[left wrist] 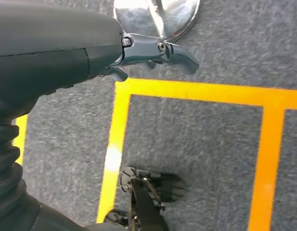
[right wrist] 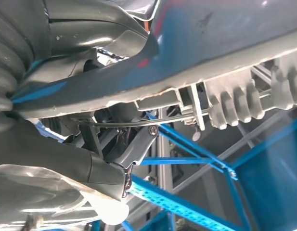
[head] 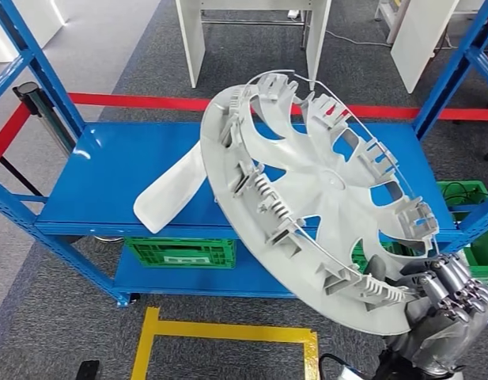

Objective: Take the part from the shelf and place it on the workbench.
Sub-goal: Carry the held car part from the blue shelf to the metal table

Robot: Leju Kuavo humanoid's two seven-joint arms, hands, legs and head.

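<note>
The part [head: 312, 198], a large grey wheel cover, was already lifted off the blue shelf [head: 110, 170] and hung tilted in the air above its front edge, inner ribbed face towards the head camera. Judging by this, the pick was done; carrying it to the desk and setting it down were left, and a white desk could be made out beyond the shelf. The right hand [head: 450, 297] gripped the cover's near rim, fingers curled over the edge. The left hand [left wrist: 158, 50] hung towards the floor holding nothing, fingers loosely extended. A white blade-shaped piece [head: 169, 194] lay on the shelf.
</note>
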